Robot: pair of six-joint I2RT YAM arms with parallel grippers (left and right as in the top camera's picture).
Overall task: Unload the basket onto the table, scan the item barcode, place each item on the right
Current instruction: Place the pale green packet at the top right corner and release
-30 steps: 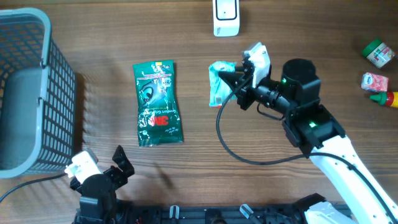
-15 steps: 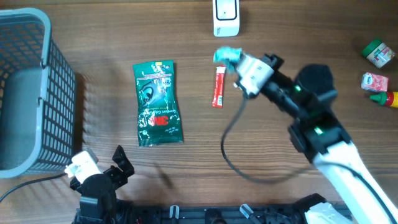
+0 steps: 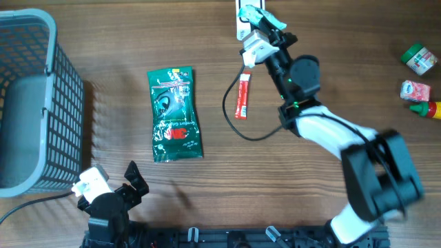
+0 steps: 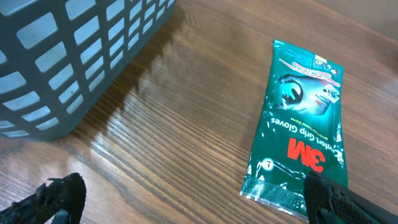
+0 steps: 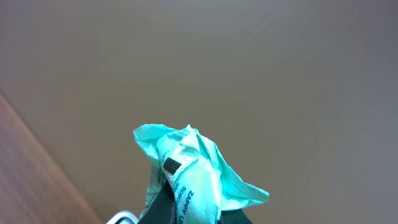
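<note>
Scan pose: teal packet (image 3: 277, 21) at white scanner (image 3: 241, 29).
R gripper (image 3: 264, 25) pinches it; L gripper (image 4: 199, 202) spread wide, nr 3M gloves pack (image 4: 301, 124).

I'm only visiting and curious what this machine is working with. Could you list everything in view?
basket: one, grey, far left
gloves packet: one, green, lying flat right of the basket
sachet: one, red, right of the gloves packet
crumpled packet: one, teal, held at the scanner
scanner: one, white, top edge, partly hidden
small items: three, green-topped, pink, red-and-yellow, right edge
cable: one, black, looping from the right arm
left gripper: one, black, open, bottom left
right gripper: one, shut on the crumpled packet, top centre
</note>
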